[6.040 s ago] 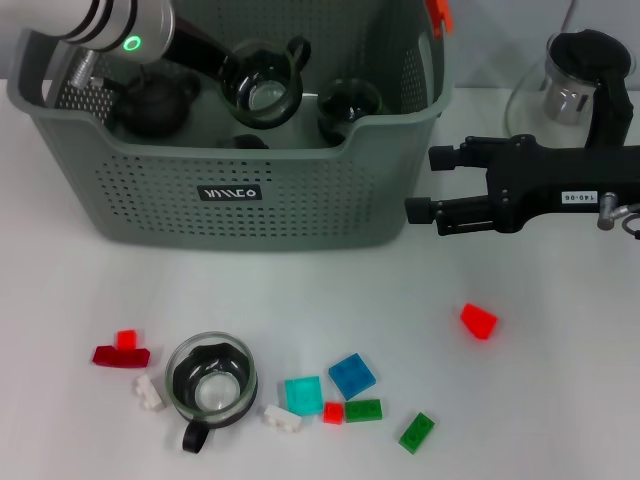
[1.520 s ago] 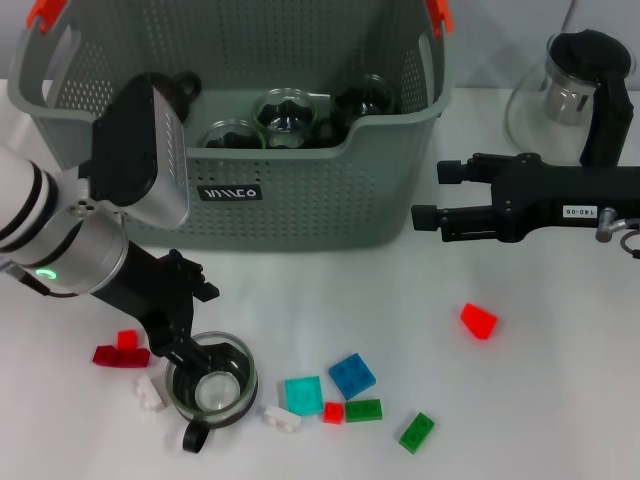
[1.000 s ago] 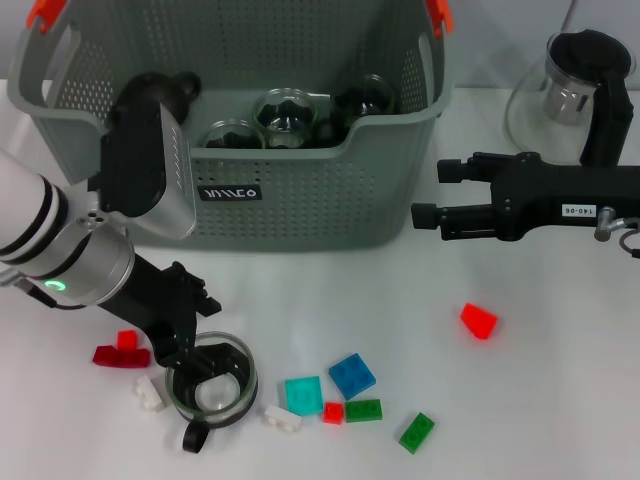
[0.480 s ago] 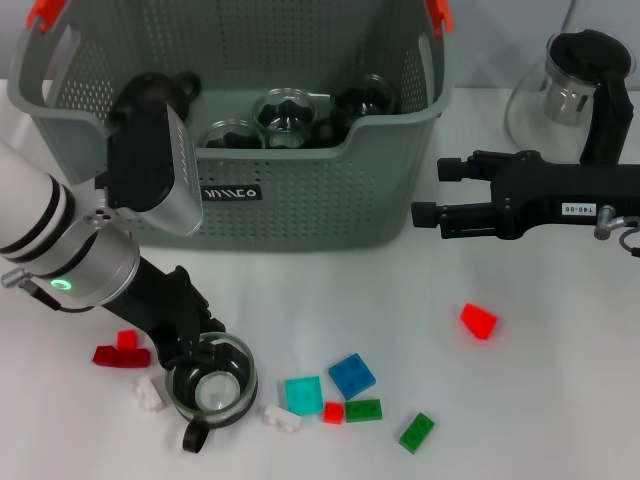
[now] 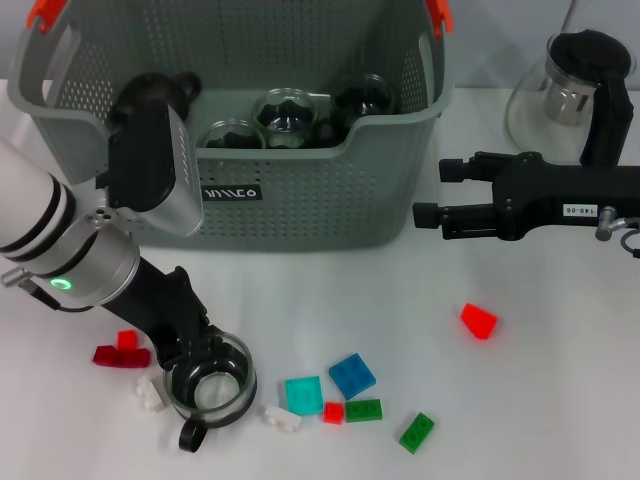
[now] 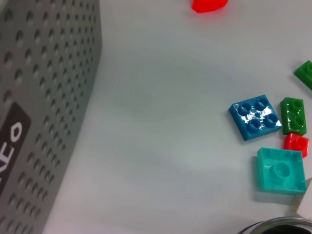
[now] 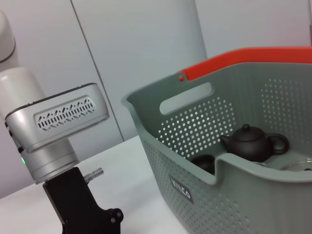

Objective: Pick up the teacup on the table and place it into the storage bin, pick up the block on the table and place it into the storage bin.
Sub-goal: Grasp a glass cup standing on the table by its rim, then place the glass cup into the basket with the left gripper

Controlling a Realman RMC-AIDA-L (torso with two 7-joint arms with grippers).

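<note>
One teacup [image 5: 210, 385] sits on the table [image 5: 560, 400] in front of the storage bin [image 5: 300, 190]; the left gripper [image 5: 192, 352] has dropped lower onto its rim since a moment ago, whether it grips is unclear. Right gripper [image 5: 428, 192] spread open, unmoved beside the bin, red block [image 5: 478, 320] below it.

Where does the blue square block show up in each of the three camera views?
Head view: the blue block lies on the table, low in the middle, right of the glass teacup.
Left wrist view: it is at, beside the teal block.
Right wrist view: not in it.
Shared landmark: the storage bin.
</note>
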